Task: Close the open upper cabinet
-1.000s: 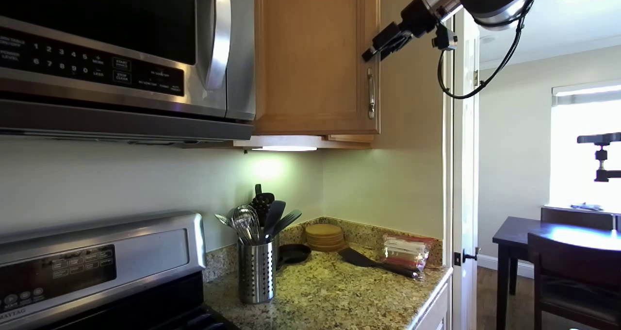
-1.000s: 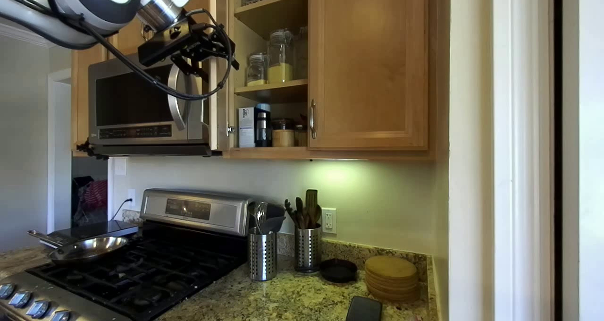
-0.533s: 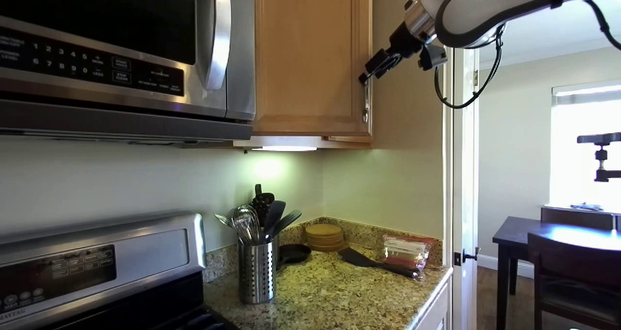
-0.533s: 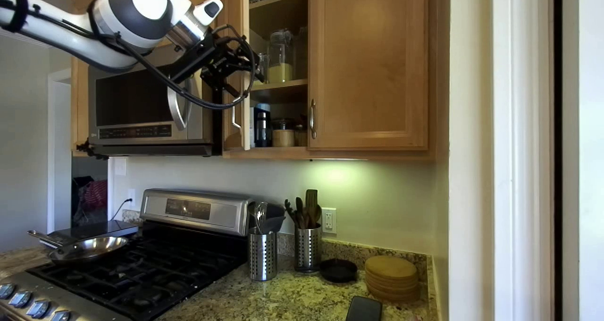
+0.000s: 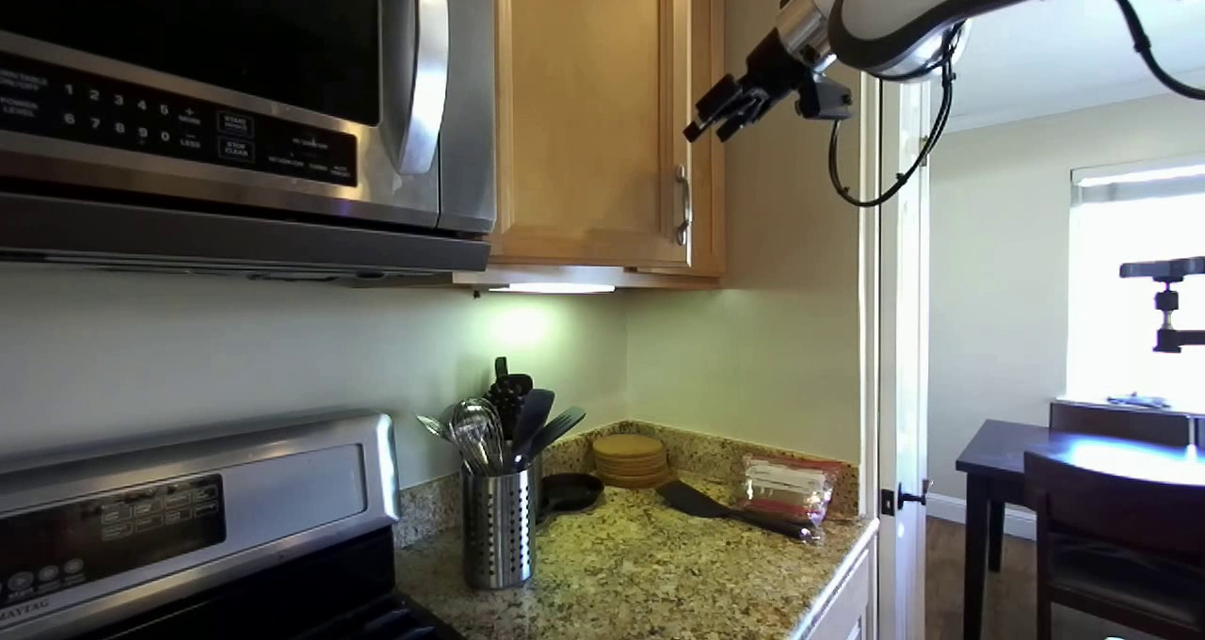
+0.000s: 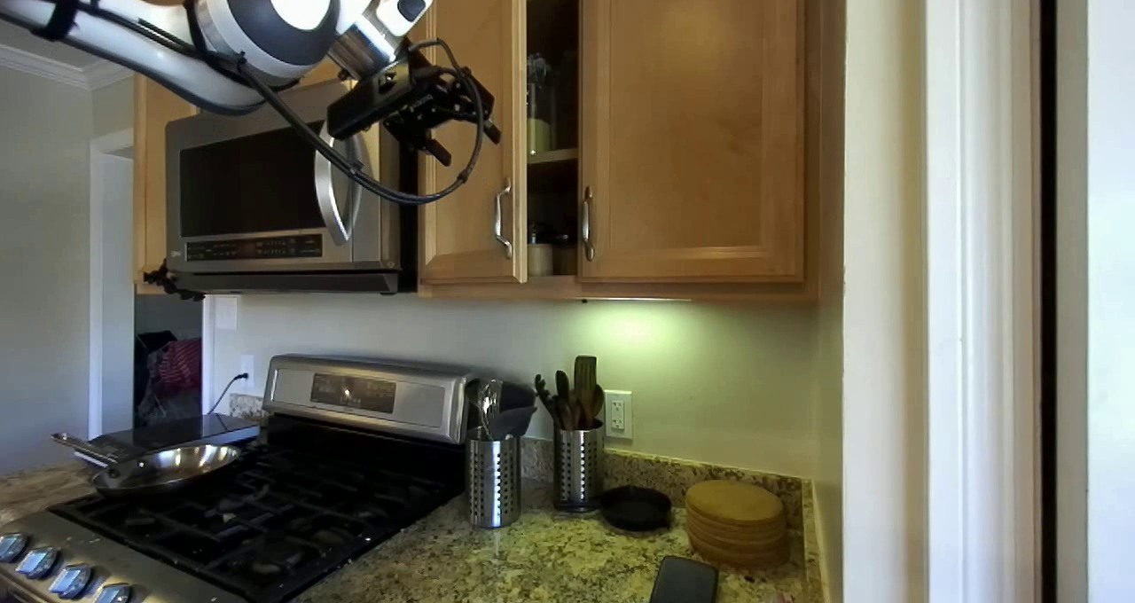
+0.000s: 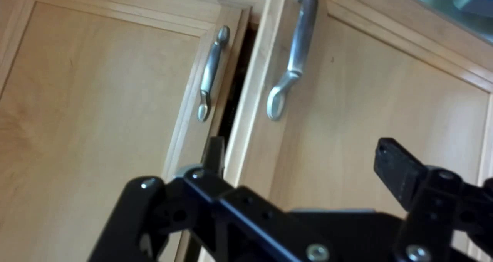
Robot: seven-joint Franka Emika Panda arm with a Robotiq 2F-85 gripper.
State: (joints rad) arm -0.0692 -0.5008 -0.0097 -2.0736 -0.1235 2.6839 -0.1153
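Observation:
The honey-coloured upper cabinet door (image 5: 584,132) stands ajar in both exterior views (image 6: 463,248). A dark gap with jars on shelves (image 6: 551,151) shows beside it. Its silver bar handle (image 5: 683,205) is near the lower free edge, and also shows in an exterior view (image 6: 503,219). In the wrist view the door (image 7: 358,88) fills the right side. My gripper (image 7: 300,142) is open and empty in front of it, one finger over the door's free edge, the other over its panel. It is above the handle in both exterior views (image 5: 709,135) (image 6: 466,143). Contact cannot be told.
A closed neighbouring cabinet door (image 6: 692,124) is right beside the gap. The stainless microwave (image 6: 253,186) is on the other side. Below are the stove (image 6: 266,514), utensil holders (image 6: 494,483) and a granite counter (image 5: 650,574). A wall (image 5: 781,198) stands near the arm.
The door has swung inward from wide open to slightly ajar, narrowing the gap. My gripper has moved along with it, lower and then slightly up, and now appears above the handle.

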